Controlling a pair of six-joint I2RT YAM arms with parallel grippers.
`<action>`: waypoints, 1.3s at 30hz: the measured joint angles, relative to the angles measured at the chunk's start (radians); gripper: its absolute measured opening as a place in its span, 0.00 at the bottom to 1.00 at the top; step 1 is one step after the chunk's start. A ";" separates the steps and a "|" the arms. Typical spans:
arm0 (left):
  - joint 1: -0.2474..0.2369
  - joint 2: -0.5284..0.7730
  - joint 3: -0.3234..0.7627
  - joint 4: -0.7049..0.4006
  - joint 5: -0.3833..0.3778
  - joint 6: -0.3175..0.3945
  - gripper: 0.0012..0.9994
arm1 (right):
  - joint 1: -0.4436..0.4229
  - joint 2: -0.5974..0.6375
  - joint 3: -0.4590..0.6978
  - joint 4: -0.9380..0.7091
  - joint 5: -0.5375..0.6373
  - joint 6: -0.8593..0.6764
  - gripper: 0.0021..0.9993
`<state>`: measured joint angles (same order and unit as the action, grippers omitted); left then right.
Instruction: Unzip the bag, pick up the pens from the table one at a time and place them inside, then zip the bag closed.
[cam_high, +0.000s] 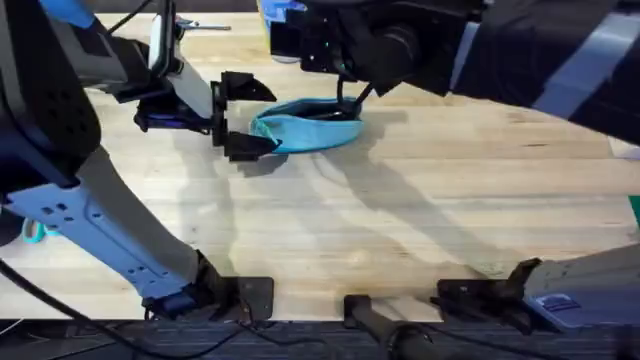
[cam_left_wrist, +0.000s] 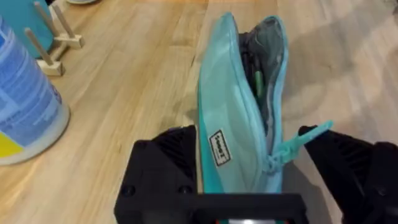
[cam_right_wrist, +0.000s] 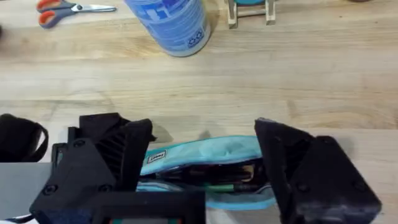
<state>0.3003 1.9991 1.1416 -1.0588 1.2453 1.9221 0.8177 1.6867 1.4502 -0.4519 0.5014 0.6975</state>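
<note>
The turquoise bag (cam_high: 305, 128) lies on the table (cam_high: 400, 220) at the far middle, its zipper open. Pens (cam_right_wrist: 211, 177) lie inside it, dark ones and a green one (cam_left_wrist: 257, 84). My left gripper (cam_high: 243, 115) is open at the bag's left end, one finger on each side of the pouch (cam_left_wrist: 230, 124). The zipper pull (cam_left_wrist: 298, 146) sticks out toward one finger. My right gripper (cam_right_wrist: 204, 127) hangs open high above the table, a little behind the bag, fingers wide apart with nothing between them. The right arm is large and dark across the top of the overhead view.
A blue-and-white cylindrical container (cam_right_wrist: 171, 25) (cam_left_wrist: 25, 99) stands behind the bag, close to my left gripper. Orange-handled scissors (cam_right_wrist: 68, 9) and a small wooden rack (cam_right_wrist: 249, 12) lie farther back. Bare wood spreads in front of the bag.
</note>
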 joint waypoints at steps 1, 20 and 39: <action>0.007 0.000 0.000 -0.015 0.000 0.000 0.99 | 0.000 0.000 0.000 -0.003 0.000 0.000 1.00; 0.194 0.000 0.000 -0.259 -0.077 0.137 1.00 | 0.004 0.000 0.000 -0.036 -0.030 0.000 1.00; 0.219 0.000 0.032 -0.222 -0.368 0.138 1.00 | 0.119 0.000 0.000 -0.157 -0.227 0.146 1.00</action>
<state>0.5198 1.9991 1.1740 -1.2809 0.8773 2.0598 0.9371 1.6869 1.4502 -0.6088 0.2741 0.8436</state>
